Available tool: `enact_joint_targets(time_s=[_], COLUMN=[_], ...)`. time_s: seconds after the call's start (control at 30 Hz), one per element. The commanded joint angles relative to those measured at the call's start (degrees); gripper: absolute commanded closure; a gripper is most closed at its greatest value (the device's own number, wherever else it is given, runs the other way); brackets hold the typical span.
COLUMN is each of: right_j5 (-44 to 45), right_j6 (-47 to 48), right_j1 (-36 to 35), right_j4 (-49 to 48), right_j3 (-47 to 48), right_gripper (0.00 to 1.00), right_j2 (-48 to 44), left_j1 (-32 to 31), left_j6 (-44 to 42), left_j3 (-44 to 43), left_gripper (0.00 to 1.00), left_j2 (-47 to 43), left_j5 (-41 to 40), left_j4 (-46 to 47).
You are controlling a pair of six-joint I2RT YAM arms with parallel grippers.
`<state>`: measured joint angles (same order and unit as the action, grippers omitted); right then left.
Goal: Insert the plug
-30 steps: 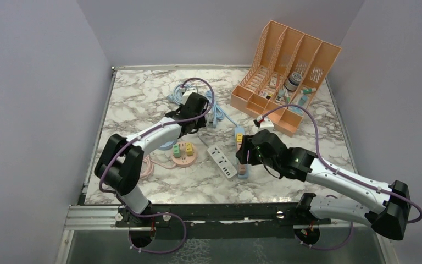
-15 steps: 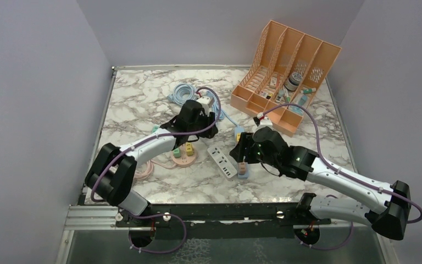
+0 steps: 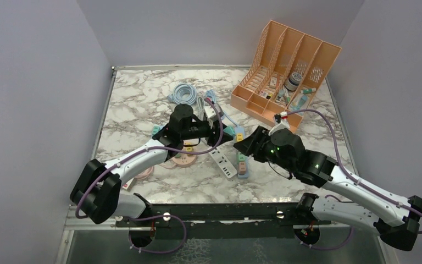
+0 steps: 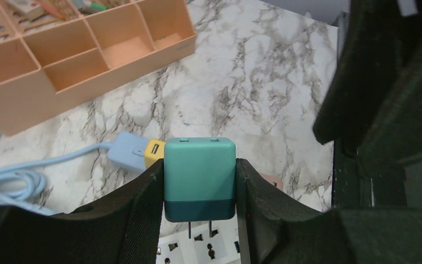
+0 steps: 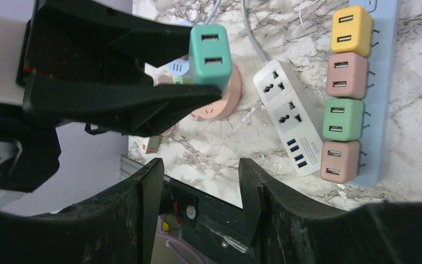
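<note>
My left gripper (image 4: 199, 165) is shut on a teal two-port plug (image 4: 199, 179). It holds the plug in the air with its two prongs pointing down at the white power strip (image 4: 198, 250). In the top view the left gripper (image 3: 221, 131) and the teal plug (image 3: 228, 131) hover just behind the white power strip (image 3: 222, 161). The right wrist view shows the teal plug (image 5: 211, 52) between the left fingers (image 5: 115, 93), up and left of the white strip (image 5: 288, 115). My right gripper (image 3: 242, 144) is open and empty (image 5: 198, 165).
A blue power strip (image 5: 384, 33) beside the white one carries yellow, pink, green and pink plugs. A round pink socket hub (image 3: 182, 159) lies left of it. A light-blue cable coil (image 3: 185, 93) and an orange organiser (image 3: 286, 77) stand behind. The end of the blue strip (image 4: 126, 151) lies to the side of the teal plug.
My left arm has swung right and forward from the cable coil, carrying the teal plug to above the white strip. My right arm has risen, its gripper lifting off the blue strip.
</note>
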<state>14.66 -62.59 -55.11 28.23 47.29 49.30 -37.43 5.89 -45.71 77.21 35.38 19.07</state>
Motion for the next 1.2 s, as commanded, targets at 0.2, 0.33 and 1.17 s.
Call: enact_joint_targets(time_s=[0.2, 0.33, 1.17], right_j5=[3.88, 3.61, -4.56], right_j6=[-8.06, -8.84, -3.58], right_j1=[-0.08, -0.06, -0.08], right_j4=[0.36, -0.45, -6.09], right_j3=[1.4, 1.31, -0.27], right_gripper=[0.48, 0.5, 0.82], right_j2=[0.53, 1.54, 2.59], left_j1=[-0.98, -1.13, -1.33], left_j6=[-6.37, -6.22, -5.59], left_j3=[0.04, 0.74, 1.32], left_gripper=[0.73, 0.73, 0.51], left_j2=[-2.88, -2.94, -6.74], left_j5=[17.48, 19.31, 20.74], left_j4=[3.81, 3.71, 3.0])
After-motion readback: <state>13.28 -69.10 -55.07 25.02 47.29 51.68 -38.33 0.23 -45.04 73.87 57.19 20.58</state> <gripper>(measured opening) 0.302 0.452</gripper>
